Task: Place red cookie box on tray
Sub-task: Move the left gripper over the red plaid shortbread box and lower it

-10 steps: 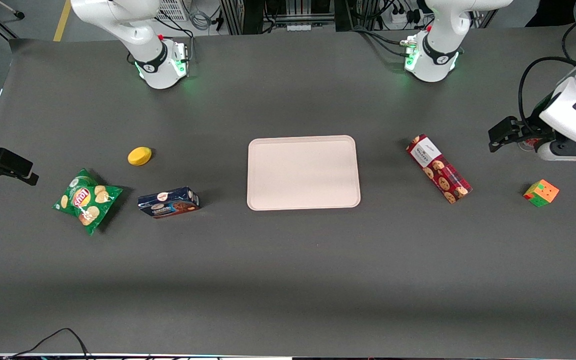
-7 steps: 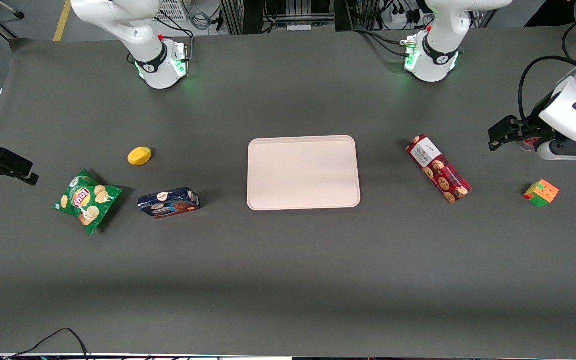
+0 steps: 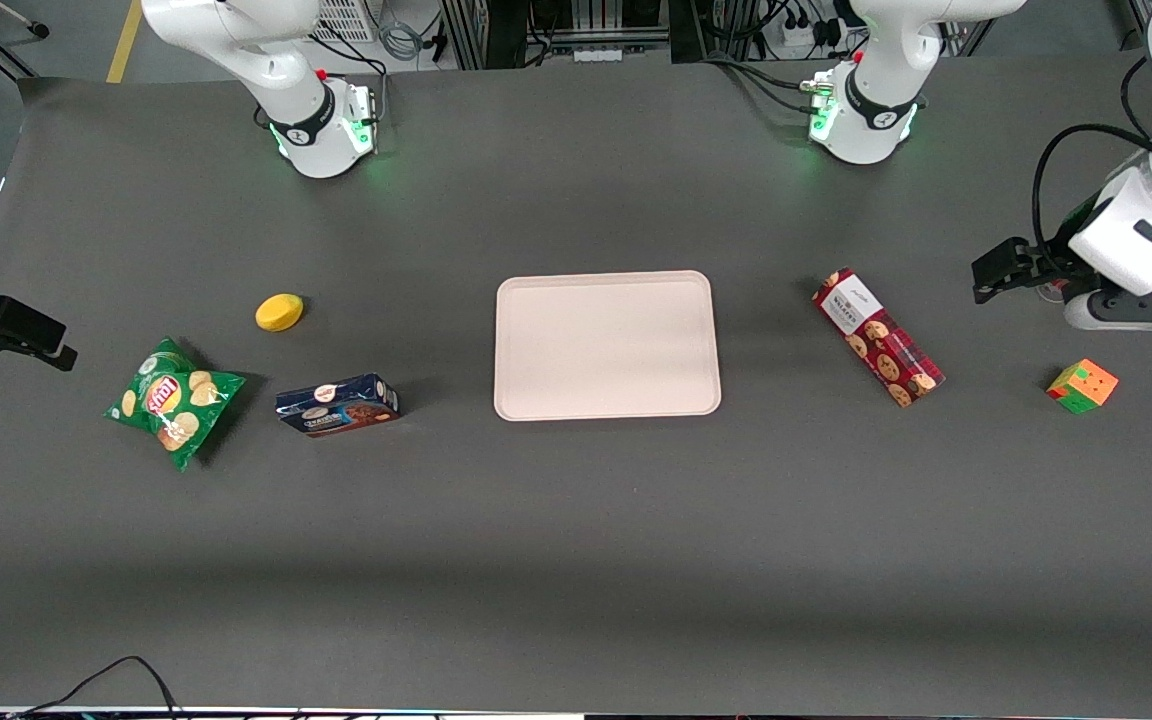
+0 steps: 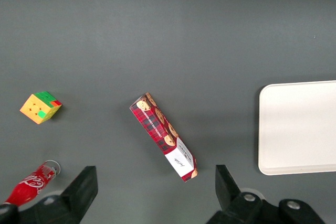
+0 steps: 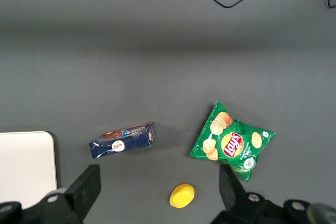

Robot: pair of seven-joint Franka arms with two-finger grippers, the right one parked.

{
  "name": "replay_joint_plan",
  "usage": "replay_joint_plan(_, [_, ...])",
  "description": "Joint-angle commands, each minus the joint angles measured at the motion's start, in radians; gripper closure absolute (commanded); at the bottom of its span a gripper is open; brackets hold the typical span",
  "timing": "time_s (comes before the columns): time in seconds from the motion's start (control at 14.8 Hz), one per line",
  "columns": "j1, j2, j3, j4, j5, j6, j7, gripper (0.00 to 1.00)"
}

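The red cookie box point(image 3: 878, 337) lies flat and slanted on the dark table, between the tray point(image 3: 606, 345) and the working arm's end of the table. Its white label end points away from the front camera. The cream-pink tray lies at the middle of the table with nothing on it. The left arm's gripper point(image 3: 988, 278) hangs above the table toward the working arm's end, apart from the box. In the left wrist view the gripper point(image 4: 155, 191) is open and empty, with the box point(image 4: 164, 136) and the tray point(image 4: 299, 127) below it.
A colour cube point(image 3: 1082, 386) and a cola bottle point(image 4: 29, 187) lie near the gripper. Toward the parked arm's end lie a dark blue cookie box point(image 3: 337, 404), a green chips bag point(image 3: 173, 398) and a yellow round thing point(image 3: 279, 311).
The left arm's gripper has barely moved. The box, the tray and the other things have not moved.
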Motion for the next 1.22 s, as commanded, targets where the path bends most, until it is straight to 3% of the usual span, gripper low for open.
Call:
replay_joint_plan(0.0, [-0.003,0.015,0.002,0.030,0.010,-0.045,-0.005,0.00])
replay_joint_plan(0.47, [-0.007,-0.047,-0.004,-0.097,0.010,-0.070,-0.441,0.00])
replay_joint_plan(0.88, [-0.003,-0.181,0.002,-0.370,0.010,0.097,-0.439,0.00])
replay_joint_plan(1.15, [0.000,-0.259,0.004,-0.588,0.010,0.298,-0.439,0.00])
